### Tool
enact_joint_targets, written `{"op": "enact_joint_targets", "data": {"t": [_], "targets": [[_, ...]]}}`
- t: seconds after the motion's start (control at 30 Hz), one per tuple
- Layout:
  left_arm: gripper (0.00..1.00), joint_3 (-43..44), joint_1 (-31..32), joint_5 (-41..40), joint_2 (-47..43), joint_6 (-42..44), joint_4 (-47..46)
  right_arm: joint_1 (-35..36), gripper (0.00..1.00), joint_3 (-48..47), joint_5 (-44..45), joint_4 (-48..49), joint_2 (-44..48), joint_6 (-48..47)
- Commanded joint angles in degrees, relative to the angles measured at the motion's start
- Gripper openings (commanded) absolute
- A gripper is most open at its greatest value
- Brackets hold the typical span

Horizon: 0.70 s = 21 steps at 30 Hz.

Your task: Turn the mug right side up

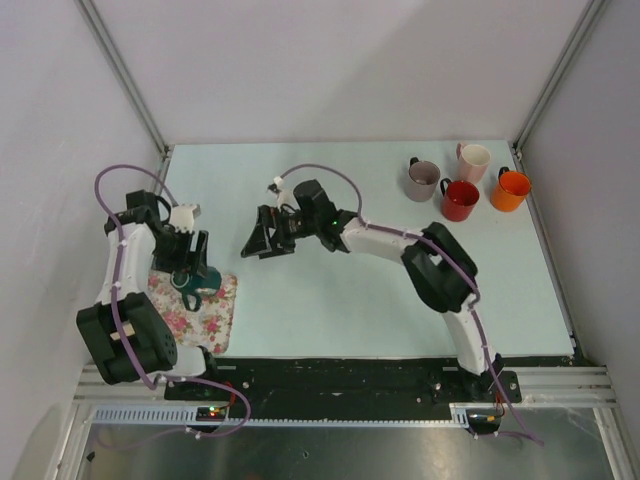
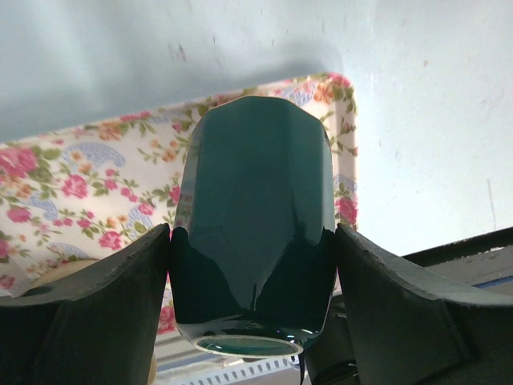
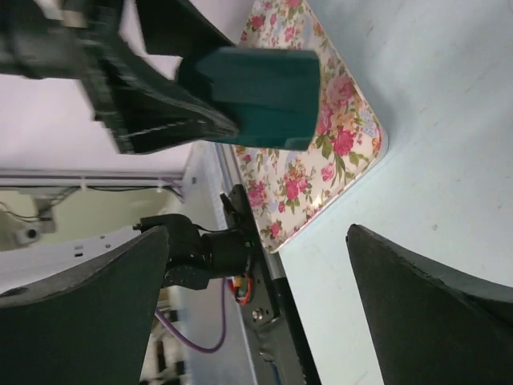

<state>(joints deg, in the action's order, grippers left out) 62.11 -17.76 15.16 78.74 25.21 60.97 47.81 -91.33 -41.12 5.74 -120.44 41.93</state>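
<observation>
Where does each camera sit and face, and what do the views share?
Top external: above and behind, looking down on the table; left pincer and right pincer show.
Left wrist: on the left wrist, facing the teal mug between its own fingers.
Right wrist: looks across at the left pincer; its own fingers frame the view.
Shared: all show the teal mug and floral tray.

The left gripper [image 1: 192, 272] points down, its fingers [image 2: 104, 281] clamped on the teal mug [image 2: 256, 208]; the right gripper [image 1: 265, 246] reaches leftward, fingers spread wide.
</observation>
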Motion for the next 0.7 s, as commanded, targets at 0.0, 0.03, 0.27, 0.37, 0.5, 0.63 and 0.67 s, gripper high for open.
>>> {"op": "enact_joint_targets", "data": {"t": [0.0, 0.03, 0.27, 0.37, 0.5, 0.63, 0.67], "targets": [[0.0, 6.21, 0.54, 4.65, 0.63, -2.03, -0.99, -1.89, 0.99, -2.11, -9.04, 23.46, -8.25, 22.25], [0.0, 6.72, 0.58, 5.03, 1.02, -2.2, -1.01, -2.04, 0.98, -2.54, -9.67, 27.67, -10.66, 26.19], [0.0, 8.92, 0.93, 7.16, 4.39, -2.66, -0.95, -0.63, 0.97, -14.66, -10.22, 40.65, -24.98, 43.96], [0.0, 10.79, 0.93, 8.27, 5.24, -3.1, -0.96, 0.1, 0.96, -19.32, -9.83, 43.46, -30.45, 48.78], [0.0, 12.61, 0.98, 9.6, 5.82, -3.69, -0.96, 0.42, 0.95, -23.76, -10.24, 46.0, -34.84, 53.35], [0.0, 14.26, 0.97, 11.5, 6.43, -4.63, -1.01, 1.03, 0.94, -25.75, -11.15, 46.07, -36.01, 54.42], [0.0, 14.88, 0.97, 12.06, 6.69, -4.99, -0.97, 1.08, 0.94, -25.79, -11.16, 46.4, -36.05, 54.58]]}}
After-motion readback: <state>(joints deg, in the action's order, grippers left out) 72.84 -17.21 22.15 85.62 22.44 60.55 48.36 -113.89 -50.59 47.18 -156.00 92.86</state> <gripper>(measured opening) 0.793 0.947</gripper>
